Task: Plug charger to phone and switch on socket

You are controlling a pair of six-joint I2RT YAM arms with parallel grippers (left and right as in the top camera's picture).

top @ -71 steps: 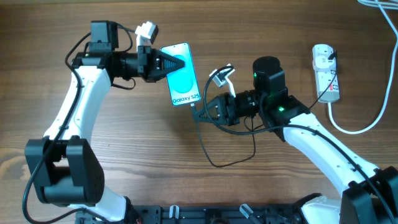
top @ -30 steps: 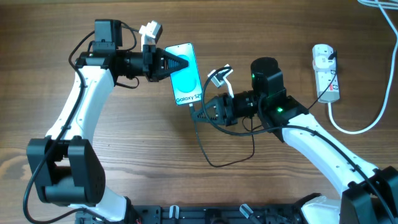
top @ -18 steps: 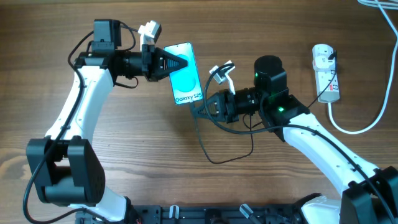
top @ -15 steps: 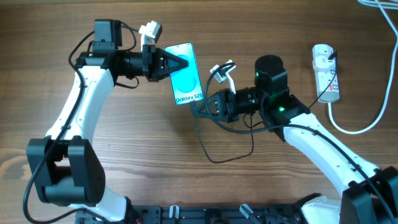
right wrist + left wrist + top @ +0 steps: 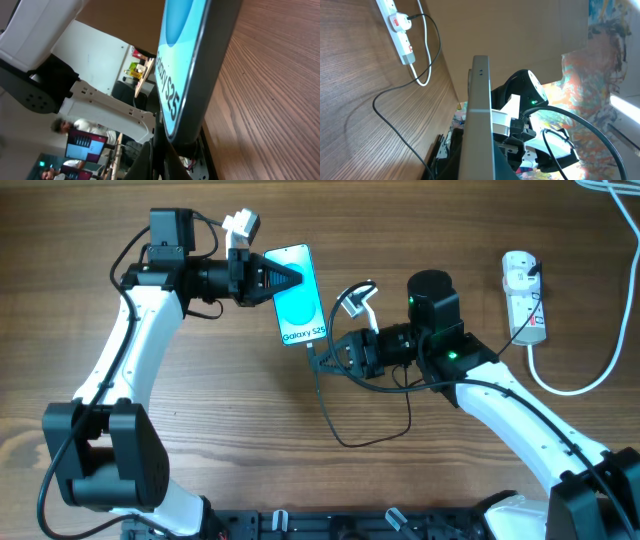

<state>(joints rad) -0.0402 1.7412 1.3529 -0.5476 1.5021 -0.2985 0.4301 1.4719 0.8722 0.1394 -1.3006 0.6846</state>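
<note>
overhead shows left jaws clamping the phone (image 5: 297, 295), right jaws pinching the charger (image 5: 347, 445).

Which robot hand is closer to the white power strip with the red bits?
The right one. The right gripper holds the charger at the phone's bottom edge; the left gripper grips the phone's upper part, farther from the power strip.

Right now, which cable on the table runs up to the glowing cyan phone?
The thin black cable; the thick white cord runs from the white power strip.
</note>
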